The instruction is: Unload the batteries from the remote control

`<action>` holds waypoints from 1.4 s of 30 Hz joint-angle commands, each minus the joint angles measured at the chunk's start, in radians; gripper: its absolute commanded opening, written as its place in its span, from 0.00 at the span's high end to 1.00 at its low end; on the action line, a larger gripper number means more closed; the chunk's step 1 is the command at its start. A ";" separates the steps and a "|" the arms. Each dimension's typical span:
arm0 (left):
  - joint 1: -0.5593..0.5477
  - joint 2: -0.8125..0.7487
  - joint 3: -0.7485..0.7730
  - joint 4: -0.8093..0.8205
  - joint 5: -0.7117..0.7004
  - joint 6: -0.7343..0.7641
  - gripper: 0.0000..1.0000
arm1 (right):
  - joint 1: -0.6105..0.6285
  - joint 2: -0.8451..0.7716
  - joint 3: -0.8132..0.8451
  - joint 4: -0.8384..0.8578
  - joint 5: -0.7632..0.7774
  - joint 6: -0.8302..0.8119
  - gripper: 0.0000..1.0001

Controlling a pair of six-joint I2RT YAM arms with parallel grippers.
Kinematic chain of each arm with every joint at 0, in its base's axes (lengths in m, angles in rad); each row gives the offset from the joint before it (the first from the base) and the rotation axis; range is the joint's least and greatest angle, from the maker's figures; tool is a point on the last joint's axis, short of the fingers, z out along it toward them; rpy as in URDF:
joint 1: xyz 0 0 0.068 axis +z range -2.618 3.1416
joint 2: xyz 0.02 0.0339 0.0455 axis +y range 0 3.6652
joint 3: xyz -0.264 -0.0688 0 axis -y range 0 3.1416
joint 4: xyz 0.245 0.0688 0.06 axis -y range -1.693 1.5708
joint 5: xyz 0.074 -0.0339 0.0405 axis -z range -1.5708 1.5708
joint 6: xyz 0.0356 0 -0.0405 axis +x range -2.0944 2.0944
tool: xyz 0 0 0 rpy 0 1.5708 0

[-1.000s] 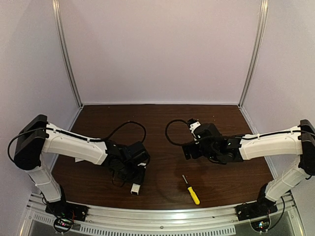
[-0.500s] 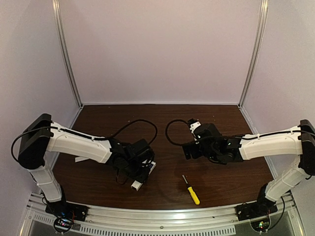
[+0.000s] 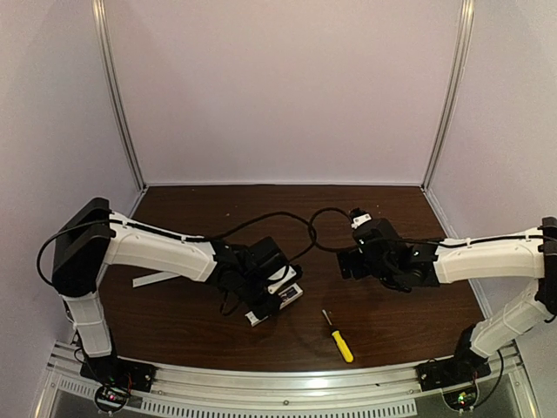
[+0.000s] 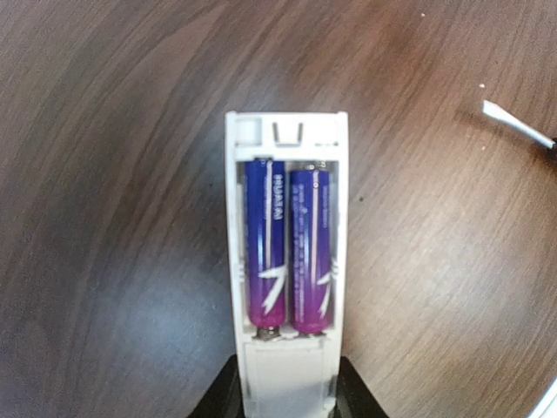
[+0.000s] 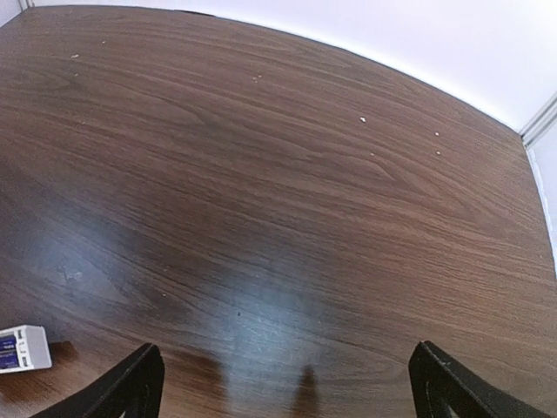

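Note:
My left gripper (image 4: pixel 287 402) is shut on the white remote control (image 4: pixel 287 261) and holds its near end; in the top view the gripper (image 3: pixel 271 300) holds it low over the table's middle. The cover is off, and two blue-purple batteries (image 4: pixel 288 248) lie side by side in the open compartment, reddish ends toward me. The remote's battery end also shows at the lower left of the right wrist view (image 5: pixel 22 348). My right gripper (image 5: pixel 291 392) is open and empty above bare wood, to the right of the remote (image 3: pixel 283 296) in the top view (image 3: pixel 348 261).
A yellow-handled screwdriver (image 3: pixel 338 335) lies near the front edge, right of the remote; its pale tip (image 4: pixel 518 124) shows in the left wrist view. A thin flat white strip (image 3: pixel 157 279) lies at the left under the left arm. Black cables loop over the table's middle.
My left arm has swung right toward the table's middle, carrying and turning the remote. My right gripper has shifted slightly to the right.

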 commanded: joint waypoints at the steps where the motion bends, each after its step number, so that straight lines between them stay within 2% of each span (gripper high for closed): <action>1: 0.014 0.035 0.055 0.040 0.055 0.157 0.73 | -0.034 -0.068 -0.026 -0.078 0.062 0.076 0.00; 9: 0.021 0.072 0.073 0.057 0.052 0.260 0.72 | -0.049 -0.199 -0.069 -0.167 0.009 0.135 0.00; 12: 0.021 0.075 0.070 0.063 0.032 0.309 0.68 | -0.048 -0.255 -0.089 -0.169 -0.013 0.142 0.00; 16: 0.023 0.080 0.074 0.058 0.026 0.342 0.58 | -0.049 -0.304 -0.102 -0.183 -0.033 0.151 0.00; 19: 0.023 0.082 0.076 0.058 0.020 0.347 0.56 | -0.049 -0.317 -0.105 -0.197 -0.047 0.156 0.00; 23: 0.023 0.076 0.091 0.058 0.022 0.349 0.47 | -0.049 -0.337 -0.108 -0.214 -0.055 0.158 0.00; 27: 0.024 0.054 0.104 0.060 0.025 0.354 0.31 | -0.048 -0.357 -0.090 -0.251 -0.079 0.152 0.00; 31: 0.040 0.001 0.103 0.063 0.054 0.357 0.23 | -0.048 -0.375 -0.067 -0.302 -0.109 0.138 0.00; 36: 0.077 -0.097 0.059 0.099 0.087 0.338 0.04 | -0.047 -0.383 -0.070 -0.307 -0.229 0.117 0.00; 42: 0.126 -0.190 -0.004 0.191 0.073 0.283 0.03 | -0.027 -0.330 -0.102 -0.263 -0.362 0.134 0.00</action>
